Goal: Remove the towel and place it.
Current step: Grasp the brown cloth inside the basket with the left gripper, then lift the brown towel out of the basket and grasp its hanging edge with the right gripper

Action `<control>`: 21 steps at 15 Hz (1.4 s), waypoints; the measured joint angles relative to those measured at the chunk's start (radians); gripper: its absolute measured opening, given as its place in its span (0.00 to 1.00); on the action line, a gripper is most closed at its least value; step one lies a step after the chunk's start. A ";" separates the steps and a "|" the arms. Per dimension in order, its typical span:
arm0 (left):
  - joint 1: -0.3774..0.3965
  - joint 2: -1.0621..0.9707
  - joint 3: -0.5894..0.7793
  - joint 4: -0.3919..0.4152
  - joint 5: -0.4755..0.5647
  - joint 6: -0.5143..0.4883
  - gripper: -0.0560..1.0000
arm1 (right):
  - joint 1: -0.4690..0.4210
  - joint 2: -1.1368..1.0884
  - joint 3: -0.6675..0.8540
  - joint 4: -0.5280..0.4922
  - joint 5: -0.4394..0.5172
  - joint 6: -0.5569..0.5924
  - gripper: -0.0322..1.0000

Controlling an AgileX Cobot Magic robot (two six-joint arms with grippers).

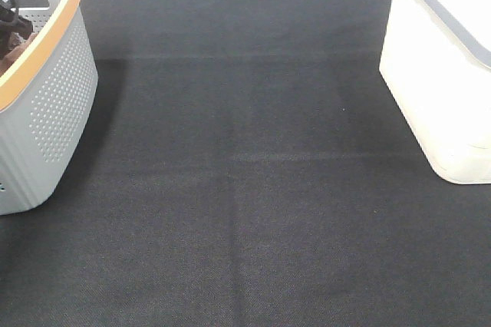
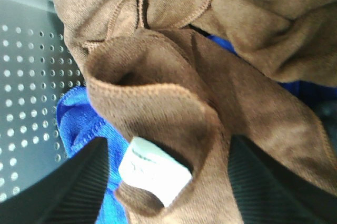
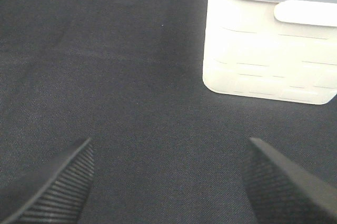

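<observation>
Towel (image 2: 158, 98) lies bunched in the grey basket (image 1: 54, 89), over a blue cloth (image 2: 79, 113). Left gripper (image 2: 167, 182): jaws wide apart, straddling the fold with the white tag (image 2: 152, 171), nothing clamped. Right gripper (image 3: 168, 182): jaws wide, empty, above the dark surface (image 1: 253, 189).

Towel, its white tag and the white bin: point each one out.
towel (image 2: 174, 113), left wrist view, middle of its brown fold.
white tag (image 2: 154, 171), left wrist view, the tag's centre.
white bin (image 1: 430, 89), exterior high view, its side wall.
</observation>
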 joint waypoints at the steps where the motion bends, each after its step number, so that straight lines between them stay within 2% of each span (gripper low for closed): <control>1: 0.000 0.002 0.000 0.002 -0.015 -0.003 0.61 | 0.000 0.000 0.000 0.003 0.000 0.000 0.75; 4: 0.000 0.013 0.000 0.003 -0.028 -0.003 0.50 | 0.000 0.000 0.000 0.018 0.000 0.000 0.75; 5: 0.000 0.013 0.000 0.003 -0.028 -0.003 0.50 | 0.000 0.000 0.000 0.018 0.000 0.000 0.75; 10: 0.001 0.013 -0.005 0.060 -0.039 -0.002 0.07 | 0.000 0.000 0.000 0.022 0.000 0.000 0.75; 13: 0.001 0.013 -0.005 0.078 -0.027 0.001 0.05 | 0.000 0.000 0.000 0.022 0.000 0.000 0.75; 16: 0.001 0.002 -0.005 0.077 0.028 0.001 0.05 | 0.000 0.000 0.000 0.022 0.000 0.000 0.75; 21: 0.001 -0.151 -0.005 -0.008 0.042 0.001 0.05 | 0.000 0.000 0.000 0.022 0.000 0.000 0.75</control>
